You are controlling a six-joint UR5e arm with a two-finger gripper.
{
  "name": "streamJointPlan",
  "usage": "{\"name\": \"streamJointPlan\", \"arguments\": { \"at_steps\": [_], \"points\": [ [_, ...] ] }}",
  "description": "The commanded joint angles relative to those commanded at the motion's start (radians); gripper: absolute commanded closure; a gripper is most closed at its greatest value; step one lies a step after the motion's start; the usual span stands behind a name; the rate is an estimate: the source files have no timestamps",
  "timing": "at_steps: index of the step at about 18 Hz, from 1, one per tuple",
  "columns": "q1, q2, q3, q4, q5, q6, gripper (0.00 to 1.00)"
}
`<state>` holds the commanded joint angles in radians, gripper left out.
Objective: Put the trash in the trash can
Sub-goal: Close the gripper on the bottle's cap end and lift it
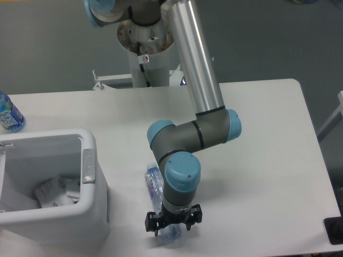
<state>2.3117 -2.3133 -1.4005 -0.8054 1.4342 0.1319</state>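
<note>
A crushed clear plastic bottle point(154, 184) with a bluish label lies flat on the white table near the front edge, its cap end pointing away. My gripper point(172, 223) hangs right over the bottle's lower end, fingers spread open to either side of it, with the wrist hiding the middle of the bottle. The white trash can point(91, 209) stands at the front left. Inside it lies a crumpled white paper wad point(52, 191).
An upright blue-labelled water bottle point(9, 114) stands at the table's far left edge. The arm's base column point(146, 51) rises behind the table. A dark object point(335, 230) sits at the front right corner.
</note>
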Motion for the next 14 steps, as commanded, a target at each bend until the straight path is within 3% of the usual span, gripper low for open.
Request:
{"name": "streamJointPlan", "arguments": {
  "at_steps": [2,4,10,14],
  "points": [
    [-0.003,0.005,-0.006,-0.002,0.014,-0.002,0.43],
    [-0.003,0.006,-0.006,-0.002,0.017,-0.002,0.58],
    [-0.003,0.015,-0.005,-0.002,0.015,0.002,0.58],
    [0.011,0.064,0.014,0.006,0.012,0.011,0.58]
  ]
}}
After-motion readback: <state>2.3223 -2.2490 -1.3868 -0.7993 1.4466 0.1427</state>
